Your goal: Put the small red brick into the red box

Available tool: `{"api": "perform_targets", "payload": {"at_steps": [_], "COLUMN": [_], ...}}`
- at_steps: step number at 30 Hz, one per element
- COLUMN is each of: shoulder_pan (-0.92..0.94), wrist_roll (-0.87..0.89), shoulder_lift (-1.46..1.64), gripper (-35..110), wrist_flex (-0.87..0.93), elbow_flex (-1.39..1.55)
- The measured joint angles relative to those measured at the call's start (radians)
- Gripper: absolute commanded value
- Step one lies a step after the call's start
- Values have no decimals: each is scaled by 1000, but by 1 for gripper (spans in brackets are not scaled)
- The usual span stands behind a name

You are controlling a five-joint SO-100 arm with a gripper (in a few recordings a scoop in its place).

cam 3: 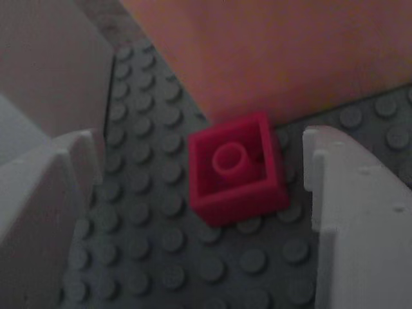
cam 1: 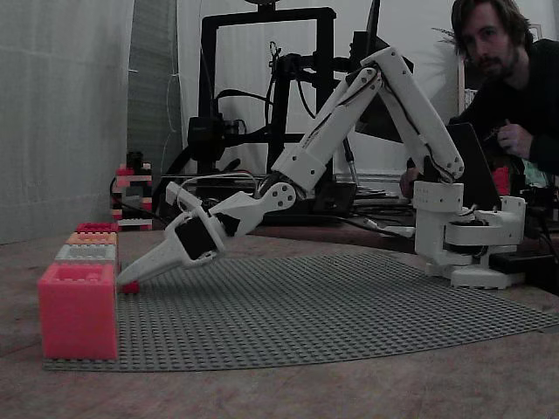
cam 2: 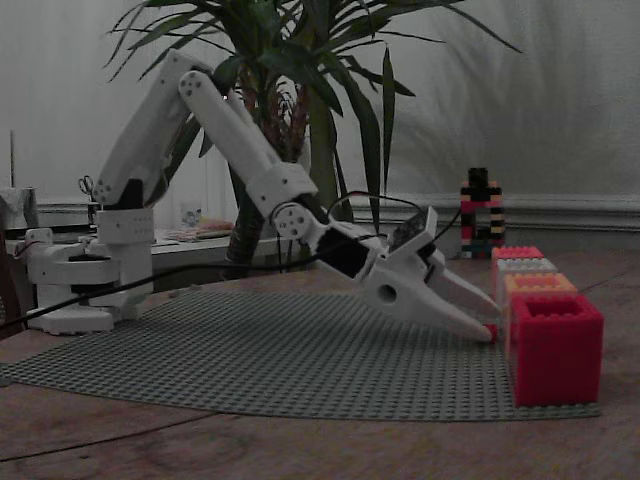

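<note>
Low and stretched out, the white arm has its gripper [cam 3: 199,193] nosed right down onto the grey studded baseplate [cam 1: 349,305], and in the wrist view the jaws stand wide apart with the small red brick [cam 3: 237,168] sitting between them, untouched by either finger, upside down with its hollow and inner tube facing up. The brick rests on the plate just below an orange box wall [cam 3: 290,51]. In a fixed view the fingertips point at a red speck [cam 2: 491,329] on the plate beside the row of boxes, likely that same brick, though it is too small there to be sure. The red box [cam 2: 556,348] stands at the near end of that row, open top up. The baseplate lies on a brownish table [cam 1: 288,393]; the light is dim. A big houseplant [cam 2: 320,90] rises behind the arm, pale curtains [cam 1: 61,113] hang behind, a person [cam 1: 515,87] sits at the back.
</note>
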Motion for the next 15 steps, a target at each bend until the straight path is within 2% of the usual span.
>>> {"api": "perform_targets", "payload": {"at_steps": [9,15], "shoulder_pan": [0,-15], "wrist_roll": [9,15], "shoulder_lift": [0,0], "gripper": [11,8], "wrist_flex": [0,3], "elbow_flex": [0,0]}}
